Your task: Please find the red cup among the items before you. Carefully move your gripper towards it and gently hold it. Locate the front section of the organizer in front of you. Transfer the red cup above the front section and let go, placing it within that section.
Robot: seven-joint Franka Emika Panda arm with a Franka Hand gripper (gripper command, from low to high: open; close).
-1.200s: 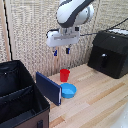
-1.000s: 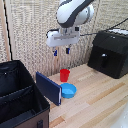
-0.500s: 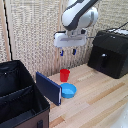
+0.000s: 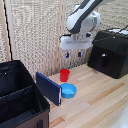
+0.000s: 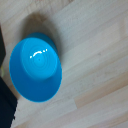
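Observation:
The red cup (image 4: pixel 64 75) stands upright on the wooden table, just behind a shallow blue bowl (image 4: pixel 68 91). My gripper (image 4: pixel 73 54) hangs well above the cup, slightly toward the exterior view's right of it, open with nothing between its two dark fingers. The organizer (image 4: pixel 19 102) is the big black fabric box at the exterior view's left; its blue-lined flap (image 4: pixel 48 88) sticks out toward the cup and bowl. The wrist view shows only the blue bowl (image 5: pixel 35 67) on the wood. Neither the cup nor my fingers appear there.
A glossy black appliance (image 4: pixel 110 52) sits on the table at the exterior view's right. A woven light wall closes off the back. A dark edge (image 5: pixel 5 107) shows beside the bowl in the wrist view.
The arm and gripper have drifted toward the exterior view's right, ending nearly over the cup. Cup, bowl and organizer have not moved.

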